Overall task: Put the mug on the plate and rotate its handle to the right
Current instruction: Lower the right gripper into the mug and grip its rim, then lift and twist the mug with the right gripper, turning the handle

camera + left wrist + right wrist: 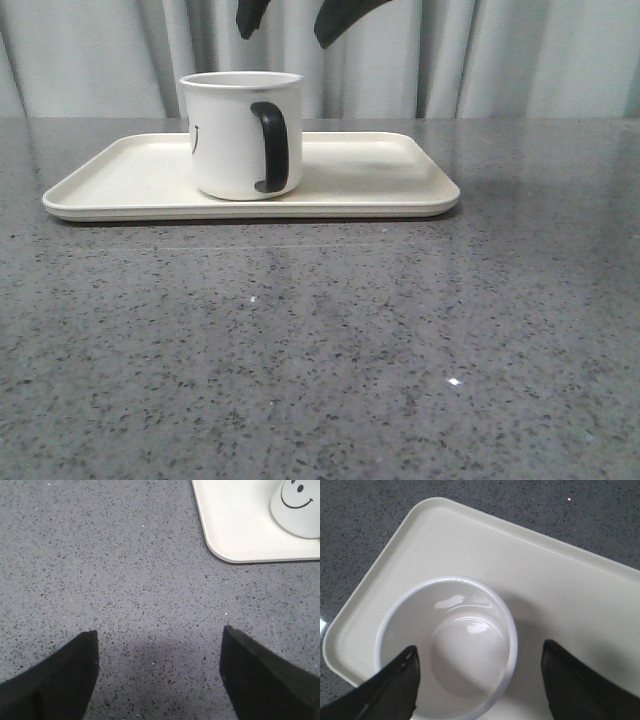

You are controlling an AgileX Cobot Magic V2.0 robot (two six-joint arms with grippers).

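- The mug (241, 135) stands upright on the plate (120, 175), left of the plate's middle, so the placing part looks done.
- Its handle (271, 147) faces the front camera, only slightly to the right; I judge the turn to the right is not finished.
- The smiley face sits on the mug's left side, which fits the handle pointing forward rather than sideways.
- The right claw (292, 20) hangs above the mug, spread wide and holding nothing; in its wrist view the fingers (580, 685) straddle the open rim, a likely stance for coming down and gripping the wall.
- The left claw (160, 680) is also wide and empty, over bare counter (125, 570) near the plate's corner, clear of the work.
- Open room: the plate has plenty of flat space right of the mug, so the handle can swing without meeting the low rim.
- The plate lies well in from the counter's near edge.
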